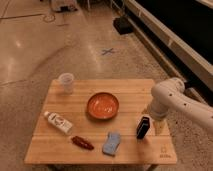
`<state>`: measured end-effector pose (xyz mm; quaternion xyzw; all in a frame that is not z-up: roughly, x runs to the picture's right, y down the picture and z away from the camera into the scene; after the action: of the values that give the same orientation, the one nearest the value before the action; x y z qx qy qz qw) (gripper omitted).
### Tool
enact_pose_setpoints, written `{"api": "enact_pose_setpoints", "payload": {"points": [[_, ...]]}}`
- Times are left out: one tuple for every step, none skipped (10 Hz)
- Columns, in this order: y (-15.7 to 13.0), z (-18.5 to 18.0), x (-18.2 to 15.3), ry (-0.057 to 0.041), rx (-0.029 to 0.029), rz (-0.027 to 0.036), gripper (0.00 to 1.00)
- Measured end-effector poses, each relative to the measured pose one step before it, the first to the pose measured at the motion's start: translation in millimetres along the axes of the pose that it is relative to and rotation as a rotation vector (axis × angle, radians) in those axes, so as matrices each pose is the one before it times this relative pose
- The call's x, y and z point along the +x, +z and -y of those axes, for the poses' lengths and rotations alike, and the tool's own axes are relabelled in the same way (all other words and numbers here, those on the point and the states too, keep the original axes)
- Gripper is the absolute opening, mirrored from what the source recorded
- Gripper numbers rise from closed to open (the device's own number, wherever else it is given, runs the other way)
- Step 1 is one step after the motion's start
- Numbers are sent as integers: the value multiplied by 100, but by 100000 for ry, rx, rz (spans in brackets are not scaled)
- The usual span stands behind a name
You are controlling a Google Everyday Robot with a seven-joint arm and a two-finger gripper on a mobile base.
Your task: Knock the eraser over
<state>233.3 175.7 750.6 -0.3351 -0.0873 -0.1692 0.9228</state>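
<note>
The eraser (143, 127), a small black block with a thin pale edge, stands upright on the wooden table (130, 87) near its right front part. My white arm reaches in from the right and bends down over the table's right edge. The gripper (157, 124) hangs just to the right of the eraser, close beside it at about its height. I cannot tell whether it touches the eraser.
An orange bowl (103, 105) sits mid-table. A clear cup (66, 82) stands at the back left. A white tube (57, 121), a dark red oblong item (82, 143) and a light-blue pad (112, 143) lie along the front. The pad is just left of the eraser.
</note>
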Motion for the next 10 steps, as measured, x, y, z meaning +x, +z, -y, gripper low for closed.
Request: {"api": "enact_pose_setpoints", "payload": {"points": [[8, 265, -441, -804, 99, 394, 74], [71, 299, -707, -1360, 41, 657, 74], [204, -2, -561, -776, -119, 405, 74], [244, 319, -1168, -1663, 37, 738, 74], [21, 242, -470, -732, 311, 434, 74], [-89, 290, -627, -565, -307, 177, 74], [-53, 510, -680, -595, 85, 161, 74], [-52, 770, -1091, -1370, 84, 431, 74], [-20, 34, -323, -728, -50, 57, 74], [-36, -112, -303, -303, -107, 401, 74]]}}
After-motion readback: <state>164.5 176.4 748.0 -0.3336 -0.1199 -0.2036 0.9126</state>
